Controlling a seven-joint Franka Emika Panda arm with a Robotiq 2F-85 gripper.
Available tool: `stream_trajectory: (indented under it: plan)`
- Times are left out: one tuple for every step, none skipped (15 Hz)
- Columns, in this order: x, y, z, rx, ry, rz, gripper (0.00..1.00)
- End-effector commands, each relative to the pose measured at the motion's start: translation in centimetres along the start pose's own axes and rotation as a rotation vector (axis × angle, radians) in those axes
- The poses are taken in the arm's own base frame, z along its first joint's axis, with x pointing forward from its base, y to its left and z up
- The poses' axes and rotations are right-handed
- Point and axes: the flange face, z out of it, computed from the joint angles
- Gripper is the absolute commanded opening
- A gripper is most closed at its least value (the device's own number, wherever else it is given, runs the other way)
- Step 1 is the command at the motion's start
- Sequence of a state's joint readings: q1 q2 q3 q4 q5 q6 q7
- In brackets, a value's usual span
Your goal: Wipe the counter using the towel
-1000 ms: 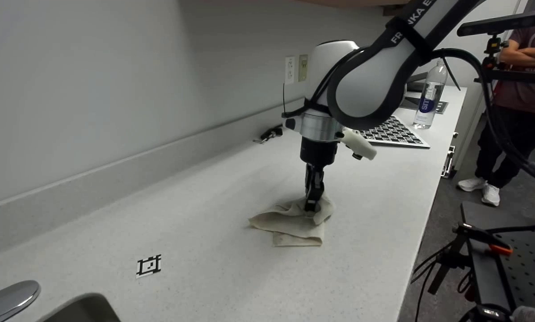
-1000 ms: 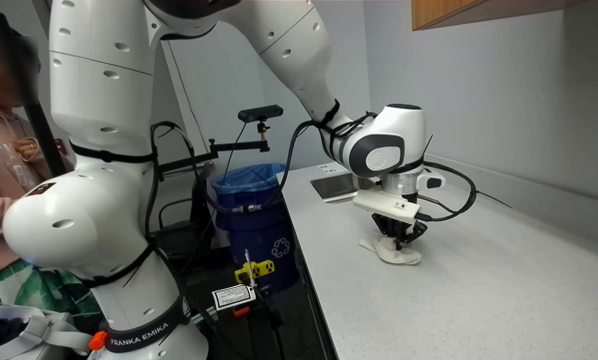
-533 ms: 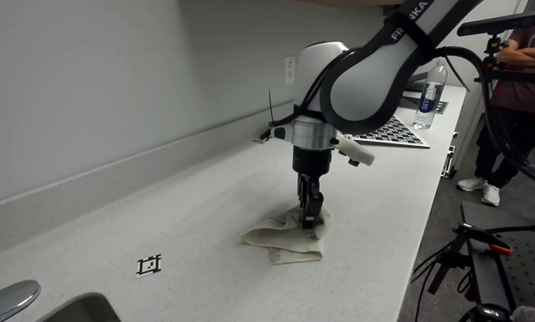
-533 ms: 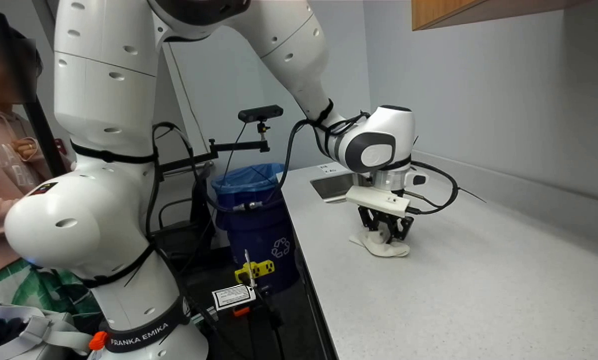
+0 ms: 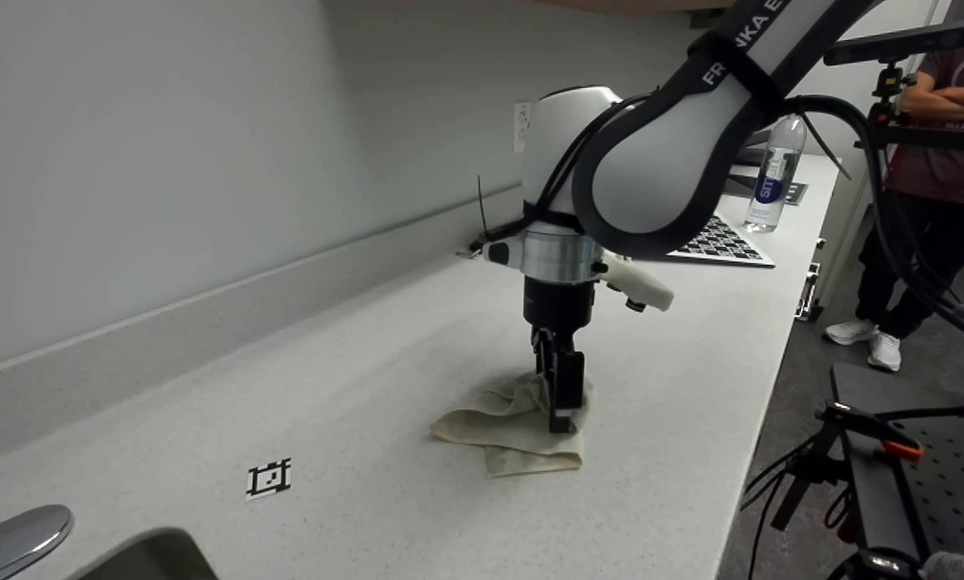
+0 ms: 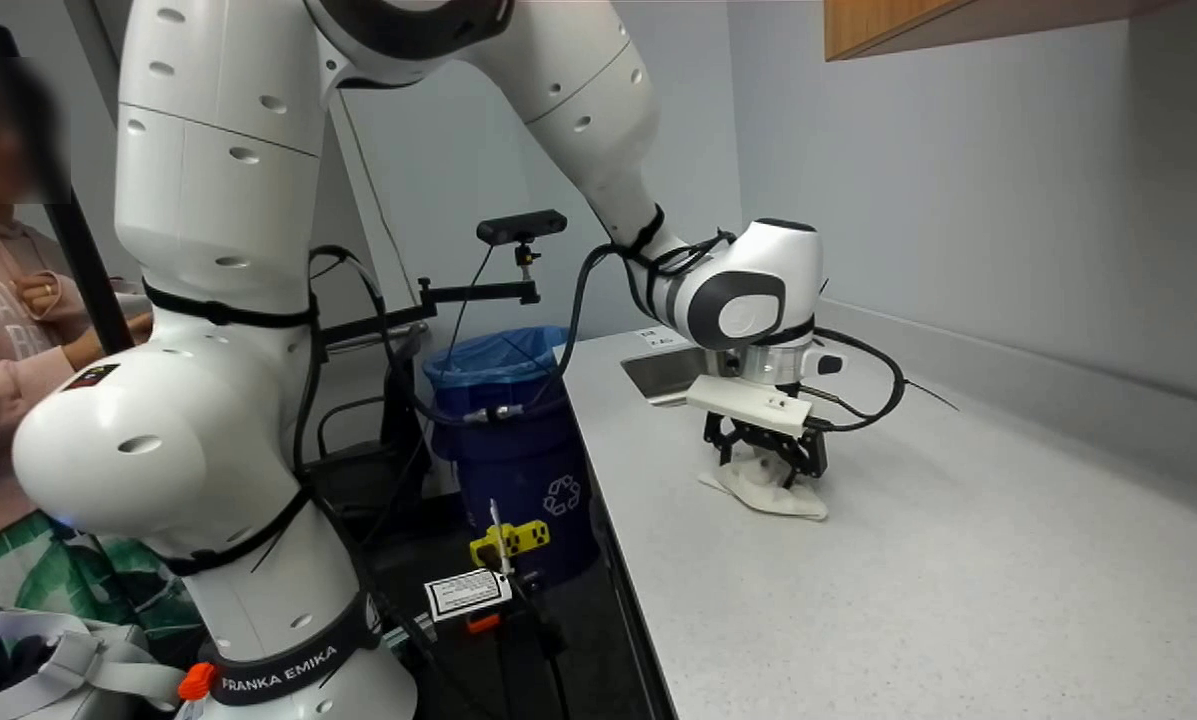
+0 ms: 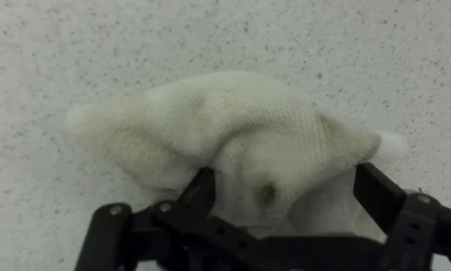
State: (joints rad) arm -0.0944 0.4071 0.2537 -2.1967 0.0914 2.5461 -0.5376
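One blue bin [image 6: 518,460] holds a blue liner [image 6: 486,362], while the fingers [image 7: 378,197] are spread apart at the towel [image 7: 240,109].

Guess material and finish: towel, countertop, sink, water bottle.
Towel: woven or knit fabric, possibly cotton; matte, with fine ribs and soft folds in the wrist view.
Countertop: maybe solid-surface composite or laminate; pale, low-gloss, finely speckled.
Sink: probably stainless steel; smooth grey, soft metallic sheen.
Water bottle: likely clear plastic, glossy; see-through walls.

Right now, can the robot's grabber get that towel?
Yes, it looks able to: the gripper stands open over the towel, its fingers apart with folds of cloth between them, and nothing I can see blocks the way.
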Motion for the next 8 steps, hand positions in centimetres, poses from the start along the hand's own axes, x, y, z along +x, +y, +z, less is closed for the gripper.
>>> stream_trajectory:
  plan:
    - [0.1, -1.9, -2.3, -0.009, 0.003, 0.011, 1.00]
    - [0.1, -2.4, -2.7, -0.010, 0.005, 0.013, 1.00]
    - [-0.1, -2.9, -3.2, -0.013, -0.006, 0.020, 1.00]
    - [0.0, -3.4, -3.8, -0.024, -0.009, 0.017, 1.00]
    - [0.0, -4.0, -4.2, -0.026, -0.017, 0.017, 1.00]
    - [-0.1, -4.6, -4.9, -0.038, -0.025, 0.011, 1.00]
    - [-0.2, -5.3, -5.4, -0.046, -0.031, 0.004, 1.00]
    - [-0.3, -6.0, -6.0, -0.053, -0.040, 0.003, 1.00]
